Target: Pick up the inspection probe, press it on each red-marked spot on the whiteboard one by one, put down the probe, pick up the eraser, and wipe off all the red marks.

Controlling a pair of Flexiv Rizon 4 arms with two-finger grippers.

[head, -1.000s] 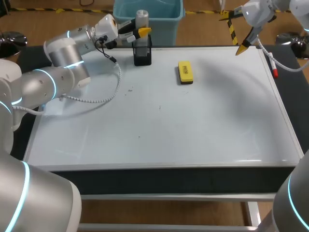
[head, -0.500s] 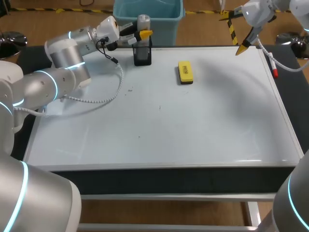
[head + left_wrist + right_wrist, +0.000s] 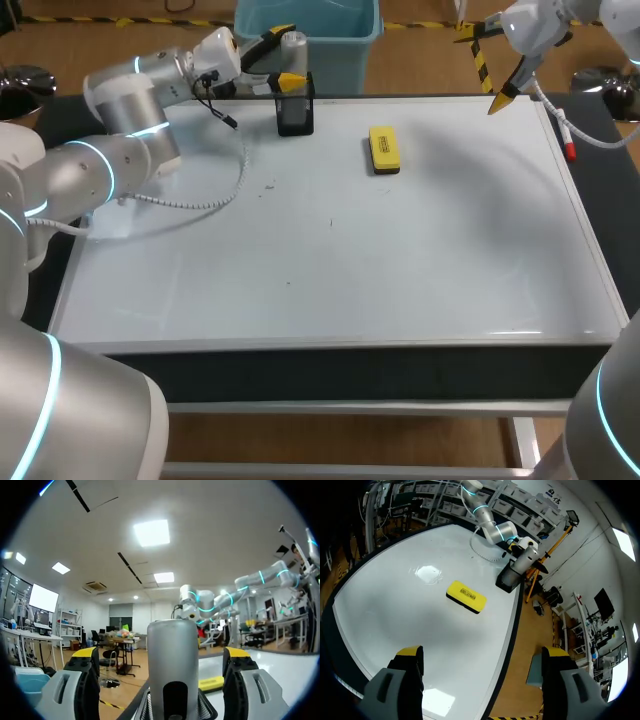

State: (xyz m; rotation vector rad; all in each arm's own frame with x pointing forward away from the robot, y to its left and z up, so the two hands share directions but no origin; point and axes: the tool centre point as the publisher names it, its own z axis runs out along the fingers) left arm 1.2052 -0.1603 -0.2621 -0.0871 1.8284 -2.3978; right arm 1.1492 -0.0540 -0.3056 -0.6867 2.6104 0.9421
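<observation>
Two grippers are in front of you, and both have their fingers spread apart. Your left gripper [image 3: 161,655] is at the far edge of the whiteboard [image 3: 330,280], with its arm coming in from the left side. The probe [image 3: 172,665], a silver cylinder, stands upright between the two yellow-tipped fingers. In the left wrist view you can see a gap on each side of the cylinder, so neither finger touches it. The probe sits in a black mesh holder [image 3: 295,115] at the board's far edge, left of the middle.

Look to the right of the holder and you find the eraser [image 3: 384,149], a yellow block with a dark underside. It lies flat on the board, apart from the holder and from both grippers.

Your right gripper [image 3: 482,652] hangs over the far right corner of the board, well apart from the eraser, with nothing between its fingers. From its wrist view you look across the board to the eraser, and beyond that to the holder, the probe and the left arm.

A white pen with a red end [image 3: 568,140] lies along the board's right edge, near the right gripper. A coiled white cable [image 3: 215,200] from the left arm droops onto the board. You can also make out a few small dark specks [image 3: 270,185] on the white surface just beside the cable.
</observation>
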